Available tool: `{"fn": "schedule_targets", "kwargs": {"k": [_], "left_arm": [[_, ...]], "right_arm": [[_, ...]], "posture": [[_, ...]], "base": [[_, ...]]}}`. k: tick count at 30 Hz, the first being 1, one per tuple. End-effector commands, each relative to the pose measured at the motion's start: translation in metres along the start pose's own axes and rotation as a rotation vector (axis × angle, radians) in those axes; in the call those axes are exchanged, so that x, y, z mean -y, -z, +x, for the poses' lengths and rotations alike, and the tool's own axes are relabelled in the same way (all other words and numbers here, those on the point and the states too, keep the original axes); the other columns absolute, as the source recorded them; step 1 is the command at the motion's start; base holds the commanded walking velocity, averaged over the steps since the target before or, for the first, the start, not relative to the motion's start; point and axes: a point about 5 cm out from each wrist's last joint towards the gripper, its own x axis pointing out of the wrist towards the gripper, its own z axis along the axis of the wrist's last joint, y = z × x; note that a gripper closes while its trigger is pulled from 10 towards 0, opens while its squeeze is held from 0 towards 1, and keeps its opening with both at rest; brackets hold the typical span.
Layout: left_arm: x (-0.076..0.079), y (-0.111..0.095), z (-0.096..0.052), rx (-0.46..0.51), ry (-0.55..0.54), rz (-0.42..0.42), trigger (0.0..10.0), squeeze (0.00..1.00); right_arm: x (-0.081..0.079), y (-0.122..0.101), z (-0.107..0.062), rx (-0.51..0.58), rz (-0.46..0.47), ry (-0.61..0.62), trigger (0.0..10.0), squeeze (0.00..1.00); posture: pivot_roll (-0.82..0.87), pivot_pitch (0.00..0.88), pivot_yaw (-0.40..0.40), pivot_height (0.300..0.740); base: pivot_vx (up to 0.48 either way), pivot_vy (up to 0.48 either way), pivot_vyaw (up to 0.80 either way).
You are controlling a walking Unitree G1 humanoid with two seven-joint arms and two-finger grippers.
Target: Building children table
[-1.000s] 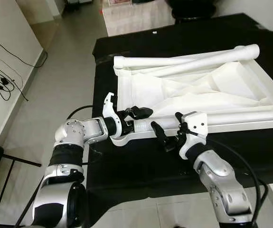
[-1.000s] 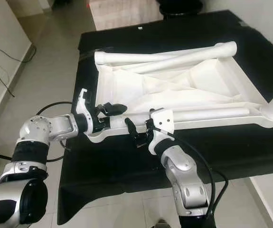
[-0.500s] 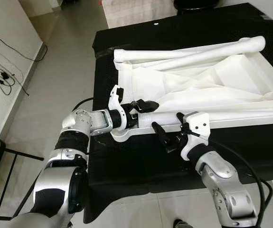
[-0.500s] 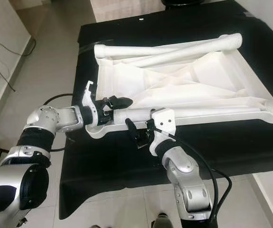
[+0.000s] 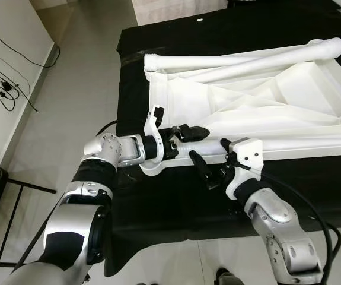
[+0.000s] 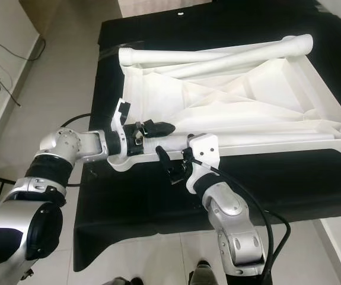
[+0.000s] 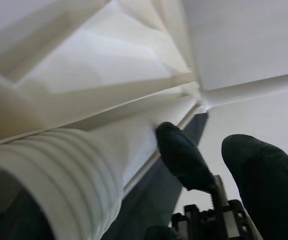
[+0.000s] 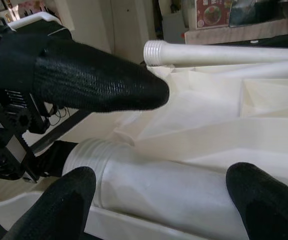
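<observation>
Lying across a black table [image 5: 176, 202], with grey floor [image 5: 57, 107] at 9 o'clock and cables [image 5: 1, 77] trailing at 10 o'clock. Resting upside down on it, a white tabletop [image 5: 259, 104], ribs showing, taking up the 12-to-3 o'clock part of the eye views, two legs [image 5: 247, 59] lying along its far edge at 12 o'clock. Lying along the near rim, toward 6 o'clock, a third leg [image 8: 184, 187], threaded end pointing to 9 o'clock. Reaching in from 8 o'clock, left gripper [image 5: 188, 133], black fingers [image 5: 197, 131] parted and sitting at that leg's threaded end by the near corner; whether gripping it, hard to tell. Coming up from 5 o'clock, right gripper [image 5: 209, 172], fingers [image 5: 201, 167] spread apart, hovering just beside the near rim, straddling the leg in the wrist view, clamping nothing.
</observation>
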Motion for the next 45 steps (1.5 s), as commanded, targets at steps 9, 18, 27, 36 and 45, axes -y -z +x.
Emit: {"fn": "schedule_targets", "kwargs": {"k": [9,18,27,36,45], "left_arm": [[0.001,0.001,-0.001,0.025,0.056,-0.001,0.0,0.00],[0.000,0.004,-0.003,0.034,0.079,-0.014,0.0,0.00],[0.019,-0.011,-0.016,0.149,0.173,0.051,0.0,0.00],[0.055,-0.015,-0.034,0.226,0.374,0.102,0.0,0.00],[0.066,-0.003,-0.051,0.269,0.443,0.151,0.0,0.00]], "right_arm": [[-0.005,0.010,-0.002,-0.046,0.035,-0.012,10.0,0.00],[-0.004,0.008,-0.001,-0.035,0.033,-0.005,10.0,0.00],[0.028,-0.012,0.004,0.039,-0.012,0.072,10.0,0.00],[0.054,-0.039,0.011,0.129,0.002,0.108,10.0,0.00],[0.078,-0.072,0.018,0.248,0.094,0.158,10.0,0.00]], "posture": [[-0.18,0.211,0.128,0.740],[-0.19,0.195,0.130,0.740],[-0.22,0.162,0.121,0.740],[-0.23,0.144,0.117,0.740],[-0.22,0.125,0.109,0.740]], "base": [[0.000,0.000,0.00],[0.000,0.000,0.00],[0.000,0.000,0.00],[0.000,0.000,0.00],[0.000,0.000,0.00]]}}
